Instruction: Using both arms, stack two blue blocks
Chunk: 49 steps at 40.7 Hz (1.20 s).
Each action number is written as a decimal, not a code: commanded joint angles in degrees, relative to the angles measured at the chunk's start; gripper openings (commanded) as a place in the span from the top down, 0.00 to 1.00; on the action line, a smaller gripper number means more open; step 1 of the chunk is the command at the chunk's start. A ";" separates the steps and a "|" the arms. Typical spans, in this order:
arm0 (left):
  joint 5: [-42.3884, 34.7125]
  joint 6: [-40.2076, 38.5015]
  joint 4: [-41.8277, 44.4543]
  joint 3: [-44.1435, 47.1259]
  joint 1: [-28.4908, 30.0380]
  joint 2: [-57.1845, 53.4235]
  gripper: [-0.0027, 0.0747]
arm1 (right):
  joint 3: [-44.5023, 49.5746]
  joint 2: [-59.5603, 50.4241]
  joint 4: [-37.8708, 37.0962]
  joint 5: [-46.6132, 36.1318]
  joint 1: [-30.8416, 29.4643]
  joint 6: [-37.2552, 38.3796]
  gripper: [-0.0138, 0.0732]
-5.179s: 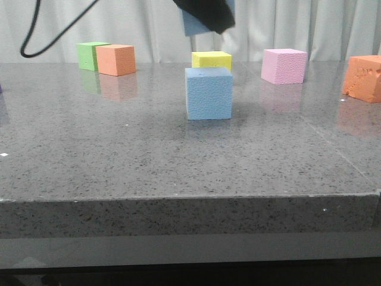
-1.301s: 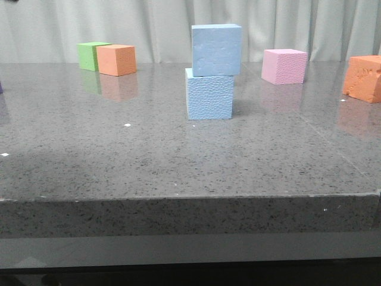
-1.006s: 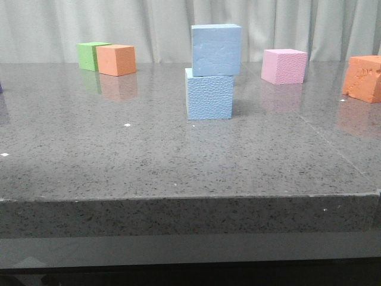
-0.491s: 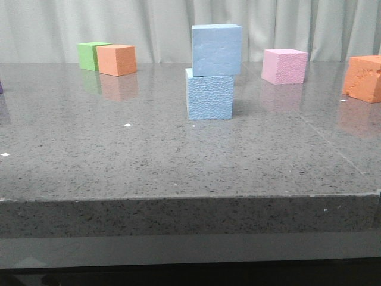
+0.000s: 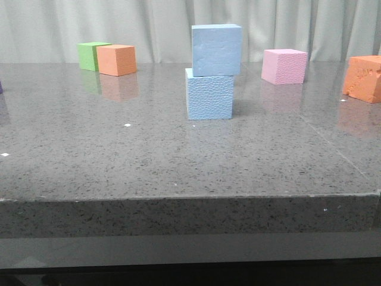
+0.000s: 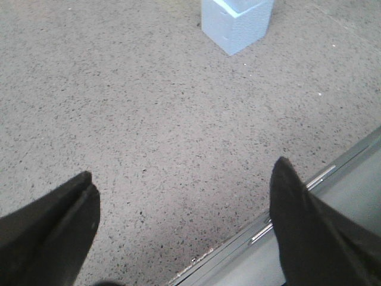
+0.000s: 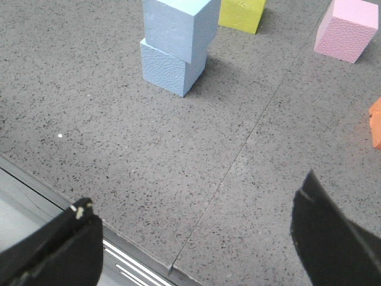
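In the front view, the smooth blue block (image 5: 216, 50) sits on the pebbly blue block (image 5: 209, 97) at upper centre of the frame, shifted slightly right so it overhangs. The pebbly one rests on the grey table (image 5: 178, 161). To the right stand a pink cube (image 5: 284, 66) and an orange cube (image 5: 363, 78); at upper left, a green cube (image 5: 88, 55) touches another orange cube (image 5: 116, 59). The left gripper (image 6: 178, 232) and right gripper (image 7: 196, 244) are both spread wide, holding nothing, near the table's front edge.
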 commanded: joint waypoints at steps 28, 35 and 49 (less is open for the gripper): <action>-5.11 0.98 -0.56 -1.29 -0.46 -0.23 0.99 | -1.41 -0.05 0.34 -3.66 -0.34 -0.70 0.92; -4.67 0.98 -0.56 -1.29 -0.46 -0.23 0.99 | -1.41 -0.05 0.28 -3.68 -0.34 -0.70 0.92; -4.67 0.98 -0.56 -1.29 -0.46 -0.23 0.99 | -1.41 -0.05 0.28 -3.68 -0.34 -0.70 0.92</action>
